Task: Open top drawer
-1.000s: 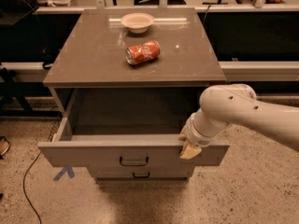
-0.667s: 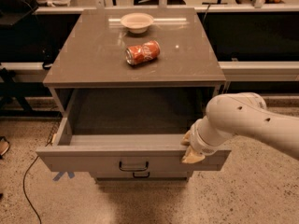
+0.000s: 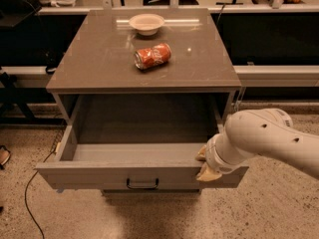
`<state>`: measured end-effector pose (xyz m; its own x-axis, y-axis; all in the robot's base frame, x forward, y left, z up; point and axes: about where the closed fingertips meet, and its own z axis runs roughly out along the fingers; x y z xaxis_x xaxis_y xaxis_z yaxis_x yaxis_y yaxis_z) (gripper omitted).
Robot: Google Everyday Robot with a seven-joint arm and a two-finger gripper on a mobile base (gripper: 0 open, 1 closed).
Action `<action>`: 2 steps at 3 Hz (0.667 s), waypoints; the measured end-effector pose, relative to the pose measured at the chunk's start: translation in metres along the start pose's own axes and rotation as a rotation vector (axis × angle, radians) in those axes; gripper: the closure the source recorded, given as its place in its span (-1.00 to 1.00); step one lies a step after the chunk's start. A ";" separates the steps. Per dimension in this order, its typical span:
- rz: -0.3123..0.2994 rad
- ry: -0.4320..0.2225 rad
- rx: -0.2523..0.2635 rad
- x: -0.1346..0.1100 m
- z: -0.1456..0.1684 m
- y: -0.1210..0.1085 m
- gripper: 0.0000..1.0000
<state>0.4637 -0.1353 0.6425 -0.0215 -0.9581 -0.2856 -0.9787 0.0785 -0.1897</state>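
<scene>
White wrist [image 3: 234, 146] hides most of gripper [image 3: 206, 164] at drawer [image 3: 89, 176] right front rim; grip unreadable. Drawer open, front toward camera, long axis left-right.

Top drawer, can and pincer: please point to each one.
Top drawer [image 3: 89, 176]: camera view, front panel.
Can [image 3: 152, 56]: camera view, its red side.
Pincer [image 3: 204, 164]: camera view, its middle, at the drawer's front rim.

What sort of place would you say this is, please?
Likely an office or lab: speckled floor, long workbenches behind, a grey drawer cabinet. The claw sits at the open top drawer's front edge.
</scene>
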 end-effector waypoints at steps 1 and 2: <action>-0.001 0.000 -0.024 0.005 0.003 0.015 1.00; -0.001 0.000 -0.024 0.005 0.001 0.015 1.00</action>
<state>0.4496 -0.1384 0.6372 -0.0208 -0.9581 -0.2858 -0.9833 0.0714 -0.1675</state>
